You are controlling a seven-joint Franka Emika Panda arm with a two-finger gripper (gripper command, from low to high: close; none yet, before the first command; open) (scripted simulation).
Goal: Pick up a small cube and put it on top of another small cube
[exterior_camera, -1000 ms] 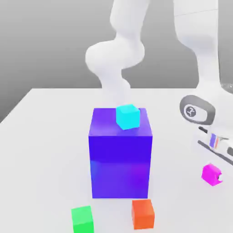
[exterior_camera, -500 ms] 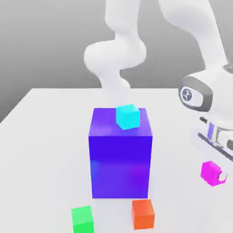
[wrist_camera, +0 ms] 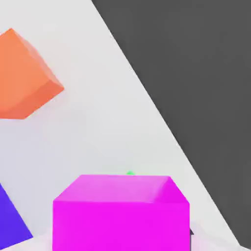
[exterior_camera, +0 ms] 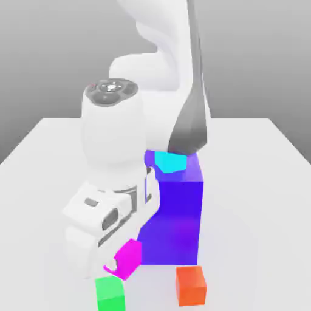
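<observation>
Five cubes are present on a smooth, matte white desk [exterior_camera: 48, 158], all flat-coloured with crisp edges and no surface pattern.

Exterior view: the white, glossy arm reaches over the near part of the desk, its hand angled down. The gripper [exterior_camera: 119, 262] is closed tight on the small magenta cube [exterior_camera: 128, 257], which is held tilted in the air, just above and slightly toward the exterior view's right of the small green cube [exterior_camera: 110, 293]. The two are near but apart. The green cube sits flat close to the desk's near edge. The orange cube [exterior_camera: 191, 285] rests at the same edge, toward the exterior view's right, well apart from the green one with bare surface between. Behind both stands the big blue-purple cube [exterior_camera: 177, 218], partly hidden by the arm, with the cyan cube [exterior_camera: 170, 161] on its top face. Open desk lies on either side out to the side edges.

Hand view: the magenta cube [wrist_camera: 121, 212] sits close to the lens, a sliver of the green cube [wrist_camera: 130, 173] showing past its top edge. The orange cube [wrist_camera: 24, 76] lies beyond on bare white surface, and the desk's straight edge runs diagonally against dark grey.
</observation>
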